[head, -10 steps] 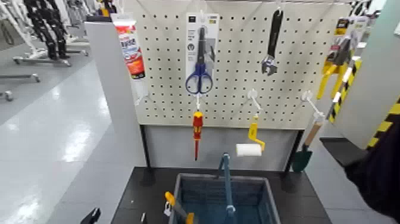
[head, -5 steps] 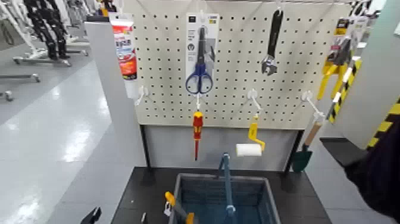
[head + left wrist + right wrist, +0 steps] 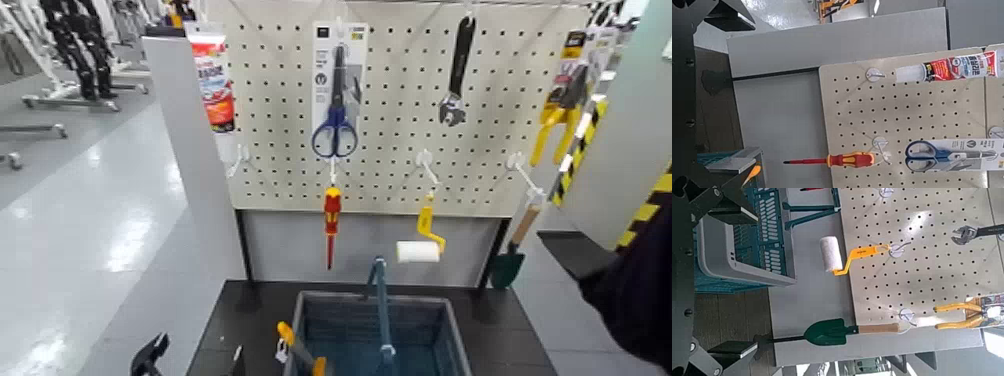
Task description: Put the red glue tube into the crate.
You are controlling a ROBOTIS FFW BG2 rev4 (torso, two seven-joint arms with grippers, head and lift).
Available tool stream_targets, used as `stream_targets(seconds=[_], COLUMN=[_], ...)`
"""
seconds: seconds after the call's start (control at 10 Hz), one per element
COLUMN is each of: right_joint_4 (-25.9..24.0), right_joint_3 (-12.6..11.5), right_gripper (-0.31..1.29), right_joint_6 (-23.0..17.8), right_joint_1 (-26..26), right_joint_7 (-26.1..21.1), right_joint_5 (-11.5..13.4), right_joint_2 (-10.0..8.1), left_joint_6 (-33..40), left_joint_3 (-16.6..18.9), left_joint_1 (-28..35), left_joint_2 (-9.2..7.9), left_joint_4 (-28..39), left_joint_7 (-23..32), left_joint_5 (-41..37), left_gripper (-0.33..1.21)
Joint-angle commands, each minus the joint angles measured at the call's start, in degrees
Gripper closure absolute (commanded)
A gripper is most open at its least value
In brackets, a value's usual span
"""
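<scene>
Left of the scissors (image 3: 335, 110), glue awaits open jaws

Below and left of the scissors, the left gripper (image 3: 194, 360) stands spread, holding nothing. The right gripper (image 3: 731, 282) waits lower, empty and apart. The glue tube (image 3: 213, 85) hangs on the pegboard (image 3: 400, 185), cap down, probably hooked for display. Under the scissors sits the crate (image 3: 457, 340), presumably placed there to catch it.

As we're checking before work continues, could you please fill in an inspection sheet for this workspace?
Surface: dark platform under crate
Job's things: red glue tube hanging at pegboard's left; crate below, handle upright
Clutter: scissors, screwdriver, paint roller, wrench, trowel hanging
Grippers: left end effector open, left of crate; right end effector open, facing crate and pegboard
Cables: nothing seen
Surroundings: grey floor, striped tape
</scene>
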State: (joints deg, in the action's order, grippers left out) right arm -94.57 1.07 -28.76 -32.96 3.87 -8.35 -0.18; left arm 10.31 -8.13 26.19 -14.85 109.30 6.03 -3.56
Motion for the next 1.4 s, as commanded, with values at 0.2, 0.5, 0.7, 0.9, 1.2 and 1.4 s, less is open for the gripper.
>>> stream_targets(seconds=[0.2,0.5,0.7,0.9,1.2,1.4], right_joint_4=[-0.1,0.0,0.2,0.2,0.4,0.4], right_joint_3=[0.1,0.1,0.2,0.2,0.2,0.2], right_gripper=[0.17,0.17,0.17,0.17,0.17,0.17], right_joint_6=[0.5,0.7,0.7,0.8,0.8,0.8], right_joint_1=[0.1,0.2,0.4,0.4,0.6,0.7], right_joint_7=[0.0,0.0,0.0,0.0,0.1,0.3], right_joint_5=[0.0,0.0,0.0,0.0,0.0,0.0], right_joint_2=[6.59,6.5,6.5,6.5,6.59,6.5], left_joint_6=[-9.1,-18.7,-23.1,-29.6,-32.0,-33.6], left_joint_3=[4.8,8.1,10.4,13.4,14.2,14.4], left_joint_1=[-5.4,-10.8,-14.9,-19.7,-26.8,-31.6], left_joint_2=[1.32,2.28,2.28,2.28,0.7,-0.35], left_joint_4=[4.0,7.8,8.6,8.5,6.6,4.3], left_joint_7=[-8.1,-12.9,-16.1,-21.3,-25.5,-29.1], left_joint_5=[-3.3,-4.4,-6.0,-9.0,-12.8,-14.7], left_gripper=[0.1,0.1,0.1,0.09,0.12,0.12])
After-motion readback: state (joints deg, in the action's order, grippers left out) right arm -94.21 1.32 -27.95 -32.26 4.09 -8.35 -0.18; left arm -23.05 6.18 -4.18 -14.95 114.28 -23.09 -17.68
